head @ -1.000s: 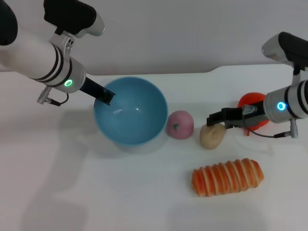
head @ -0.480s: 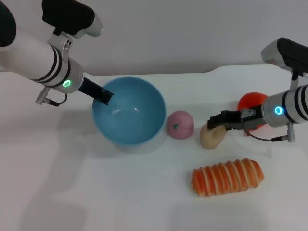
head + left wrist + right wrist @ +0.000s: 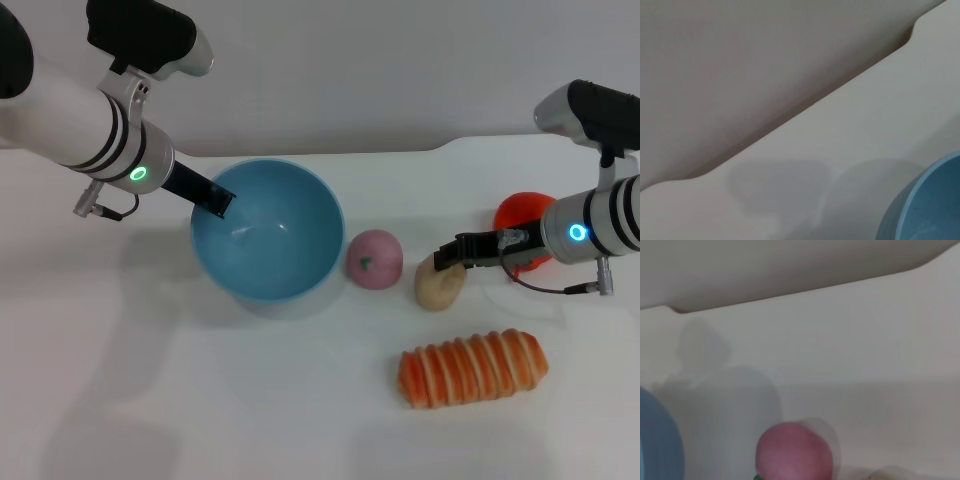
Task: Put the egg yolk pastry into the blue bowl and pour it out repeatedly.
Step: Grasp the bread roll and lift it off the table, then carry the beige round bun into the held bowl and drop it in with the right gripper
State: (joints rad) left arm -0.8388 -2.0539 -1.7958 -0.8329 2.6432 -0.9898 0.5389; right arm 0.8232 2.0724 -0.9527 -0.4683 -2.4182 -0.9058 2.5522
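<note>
The blue bowl (image 3: 268,232) stands left of centre on the white table, and its rim also shows in the left wrist view (image 3: 927,205). My left gripper (image 3: 217,200) is shut on the bowl's left rim. The egg yolk pastry (image 3: 437,287), a pale beige lump, lies on the table right of a pink ball. My right gripper (image 3: 448,254) reaches in from the right and sits against the pastry's upper end. The bowl's inside looks empty.
A pink ball with a green speck (image 3: 375,259) (image 3: 794,452) lies between bowl and pastry. A long orange-and-cream striped bread (image 3: 474,367) lies nearer the front. A red-orange object (image 3: 522,215) sits behind my right arm. The table's back edge meets the wall (image 3: 330,153).
My right gripper has dropped slightly and come down onto the pastry's top; the pastry has barely moved. The left arm and bowl have barely moved.
</note>
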